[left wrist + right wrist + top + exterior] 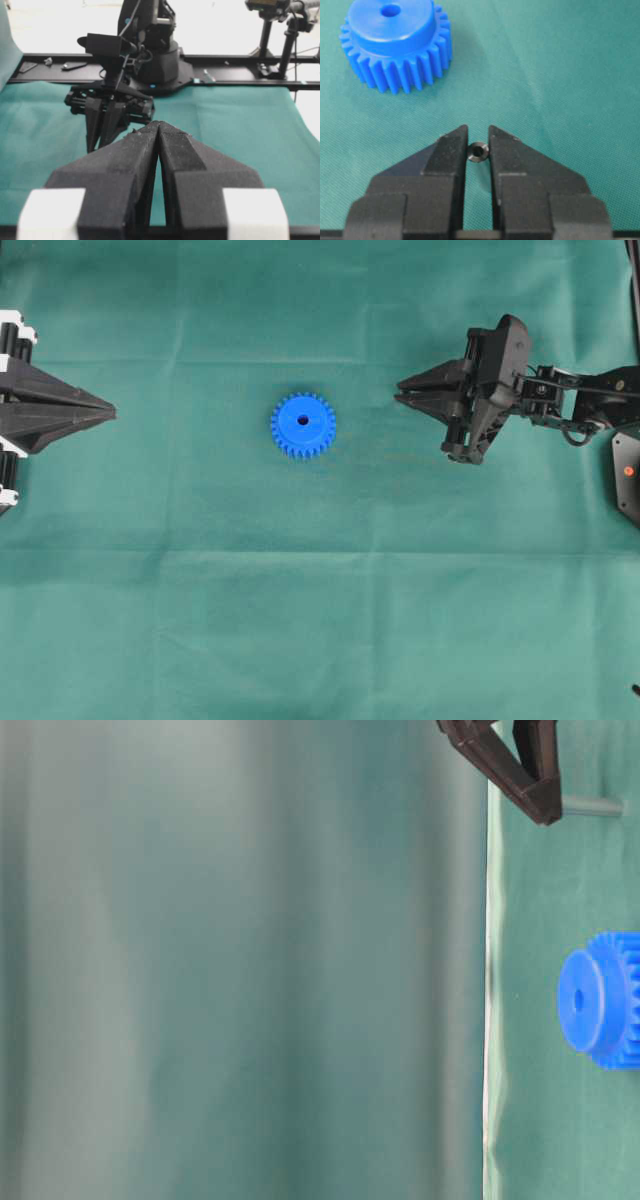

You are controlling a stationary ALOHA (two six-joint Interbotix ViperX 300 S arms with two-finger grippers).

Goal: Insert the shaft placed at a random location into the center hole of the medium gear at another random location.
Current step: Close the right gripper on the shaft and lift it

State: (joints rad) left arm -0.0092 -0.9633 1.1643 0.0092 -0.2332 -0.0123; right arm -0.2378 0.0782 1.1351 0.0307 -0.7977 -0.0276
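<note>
The medium gear (303, 425), bright blue and toothed, lies flat on the green cloth with its center hole (303, 421) facing up. To its right, my right gripper (398, 395) points left toward the gear, low over the cloth. In the right wrist view the right gripper (478, 150) is shut on the shaft (478, 151), seen end-on between the fingertips, and the gear (395, 42) lies ahead to the left. The table-level view shows the silvery shaft (592, 806) sticking out from the fingertips. My left gripper (110, 415) rests shut at the far left, holding nothing.
Green cloth (320, 620) covers the whole table. The right arm's base (155, 60) and a black rail (240, 82) stand at the far side in the left wrist view. A black plate (627, 475) sits at the right edge.
</note>
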